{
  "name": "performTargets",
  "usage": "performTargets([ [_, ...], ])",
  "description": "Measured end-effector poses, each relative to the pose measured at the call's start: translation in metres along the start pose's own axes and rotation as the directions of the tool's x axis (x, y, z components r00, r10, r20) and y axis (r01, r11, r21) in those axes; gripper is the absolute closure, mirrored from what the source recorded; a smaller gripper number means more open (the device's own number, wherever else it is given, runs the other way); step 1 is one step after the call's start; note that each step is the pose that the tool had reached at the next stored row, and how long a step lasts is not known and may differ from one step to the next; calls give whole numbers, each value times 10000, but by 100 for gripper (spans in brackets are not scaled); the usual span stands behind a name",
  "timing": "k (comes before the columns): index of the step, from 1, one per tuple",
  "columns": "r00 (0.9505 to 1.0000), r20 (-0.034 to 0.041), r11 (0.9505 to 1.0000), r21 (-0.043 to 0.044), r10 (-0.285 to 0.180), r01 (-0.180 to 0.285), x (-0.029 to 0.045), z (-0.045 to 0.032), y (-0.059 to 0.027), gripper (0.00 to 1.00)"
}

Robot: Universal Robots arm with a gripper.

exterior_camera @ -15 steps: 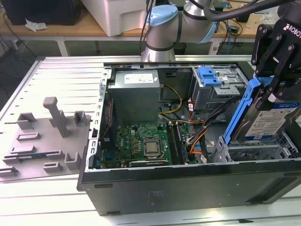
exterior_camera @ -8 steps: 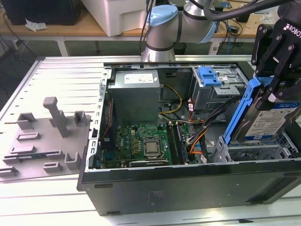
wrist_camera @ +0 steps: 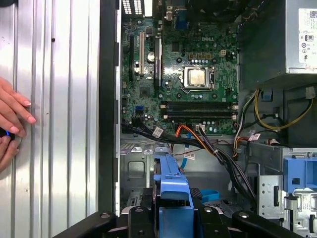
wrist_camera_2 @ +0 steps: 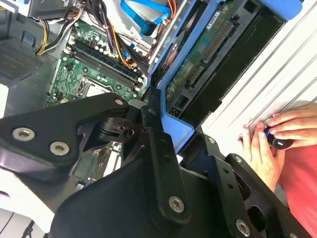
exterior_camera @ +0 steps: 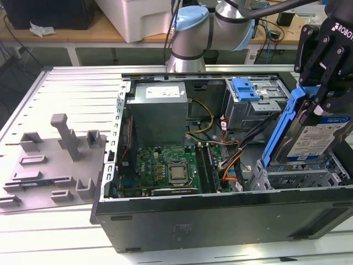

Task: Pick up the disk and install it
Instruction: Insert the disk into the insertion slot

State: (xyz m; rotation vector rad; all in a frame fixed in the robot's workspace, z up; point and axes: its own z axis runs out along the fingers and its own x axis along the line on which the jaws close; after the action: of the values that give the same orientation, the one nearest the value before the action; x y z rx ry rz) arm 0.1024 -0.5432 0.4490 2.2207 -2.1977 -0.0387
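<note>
While your gripper (exterior_camera: 324, 105) clamps disk (exterior_camera: 315, 138) by blue frame, disk hangs tilted right beneath it, drive bay (exterior_camera: 300, 179) under that, motherboard (exterior_camera: 165, 163) off to side.

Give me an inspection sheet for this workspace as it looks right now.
Surface: ribbed metal table, carrying an open computer case.
Job's things: disk, blue-framed, tilted steeply above the case's corner at the exterior view's right.
Clutter: grey fixture block beside the case.
Grippers: tool shut on the disk.
Cables: orange and black cables beside the motherboard.
Surroundings: a person's hand on the table; workbench behind.
</note>
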Motion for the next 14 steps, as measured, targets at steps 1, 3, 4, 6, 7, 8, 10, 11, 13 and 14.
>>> performTargets([
  [1,10000,-27,10000,-2,1,-1,-1,-13,0,63],
  [3,10000,-61,10000,-6,3,-3,-2,-28,1,63],
  [4,10000,-67,10000,-6,3,-3,-1,-29,1,63],
  [6,10000,-76,10000,-7,2,-2,-2,-31,0,63],
  [7,10000,-76,10000,-7,3,-3,-2,-31,0,63],
  [8,10000,-77,10000,-7,2,-2,-2,-31,0,63],
  [10,10000,-76,10000,-7,2,-2,-2,-30,0,63],
  [11,10000,-77,10000,-6,3,-3,-2,-31,-1,63],
  [13,10000,-76,10000,-7,8,-8,-1,-30,-5,63],
  [14,10000,-77,10000,-6,13,-13,0,-31,-7,63],
])
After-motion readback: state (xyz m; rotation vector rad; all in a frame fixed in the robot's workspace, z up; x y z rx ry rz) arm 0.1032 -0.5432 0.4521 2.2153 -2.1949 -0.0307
